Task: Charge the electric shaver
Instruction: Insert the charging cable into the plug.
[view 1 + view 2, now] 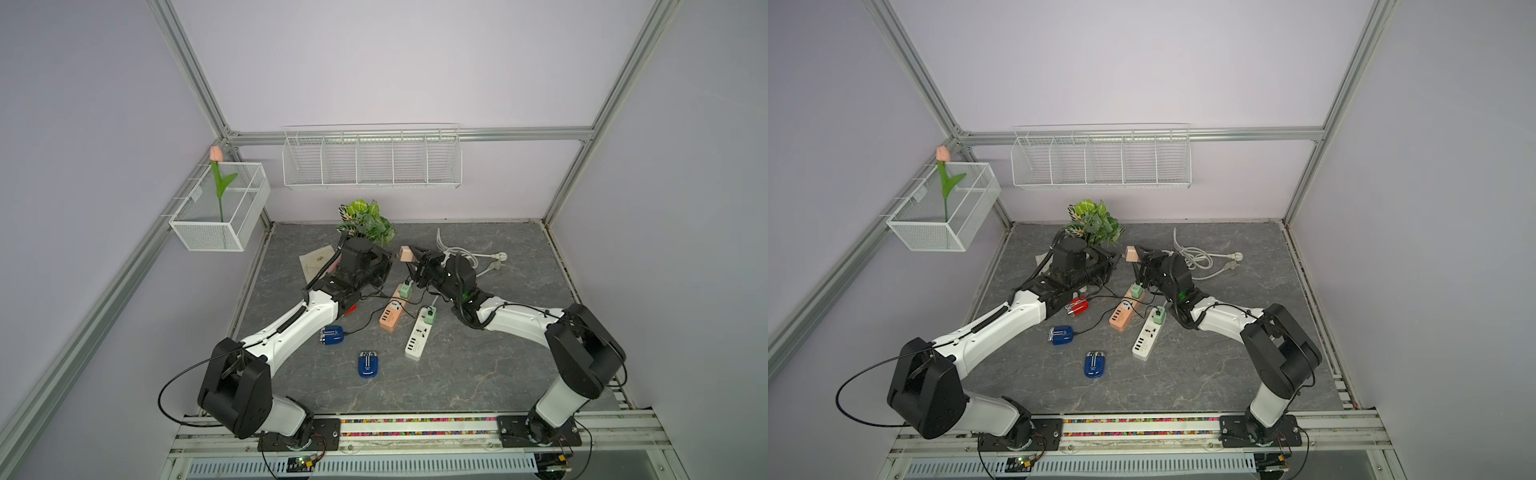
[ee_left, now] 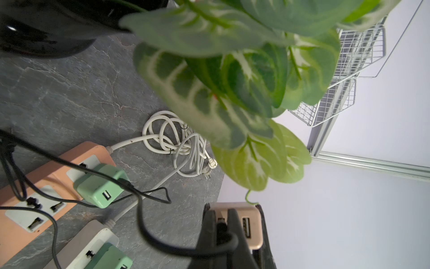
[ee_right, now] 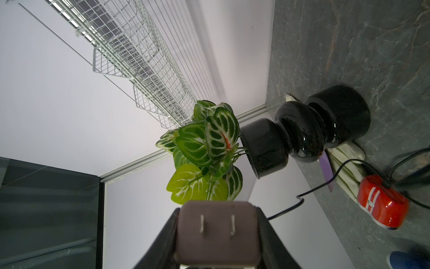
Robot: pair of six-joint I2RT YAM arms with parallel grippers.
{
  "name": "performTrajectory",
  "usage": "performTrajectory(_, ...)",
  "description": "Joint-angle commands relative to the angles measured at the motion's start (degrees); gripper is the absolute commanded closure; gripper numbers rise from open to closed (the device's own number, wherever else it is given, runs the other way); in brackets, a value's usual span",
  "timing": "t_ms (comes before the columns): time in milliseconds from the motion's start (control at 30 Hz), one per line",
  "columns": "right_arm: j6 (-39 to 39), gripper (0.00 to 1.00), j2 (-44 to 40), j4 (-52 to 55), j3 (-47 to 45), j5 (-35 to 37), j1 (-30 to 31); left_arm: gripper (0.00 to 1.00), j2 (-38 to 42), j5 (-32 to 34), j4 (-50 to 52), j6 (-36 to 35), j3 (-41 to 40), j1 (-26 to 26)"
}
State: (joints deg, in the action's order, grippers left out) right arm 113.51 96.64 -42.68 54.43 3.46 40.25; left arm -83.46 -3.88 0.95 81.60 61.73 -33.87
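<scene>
A red electric shaver (image 1: 1076,306) lies by my left forearm with a black cable (image 2: 162,246) plugged into it; it also shows in the right wrist view (image 3: 381,205). My left gripper (image 2: 220,216) is shut on that cable's USB plug (image 2: 221,227), which sits at a port of a pink charging adapter (image 2: 246,223). My right gripper (image 3: 216,214) is shut on this adapter (image 3: 216,235), held above the table with its two prongs facing the wrist camera. In both top views the grippers meet tip to tip at the adapter (image 1: 405,253) (image 1: 1131,253).
Two blue shavers (image 1: 331,336) (image 1: 368,364) lie nearer the front. A pink power strip (image 1: 392,316) and a white one (image 1: 419,338) each carry a green adapter (image 1: 405,289) (image 1: 428,314). A potted plant (image 1: 368,220) stands close behind the grippers. Coiled white cord (image 1: 461,255) lies right.
</scene>
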Motion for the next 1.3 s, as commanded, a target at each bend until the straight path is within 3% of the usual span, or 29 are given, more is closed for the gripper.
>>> performTrajectory(0, 7.3, 0.93, -1.8, -2.8, 0.8, -1.7, 1.7, 1.0, -1.3, -0.6, -1.2, -1.7, 2.9, -0.7)
performTrajectory(767, 7.4, 0.93, -1.2, -3.5, 4.6, 2.4, 2.5, 1.0, -2.3, -2.1, -5.6, -1.6, 0.8, -2.0)
performTrajectory(1267, 5.3, 0.93, -1.1, -1.7, 5.8, -4.8, 3.1, 1.0, -3.7, -4.5, -5.6, -2.1, 2.1, -3.8)
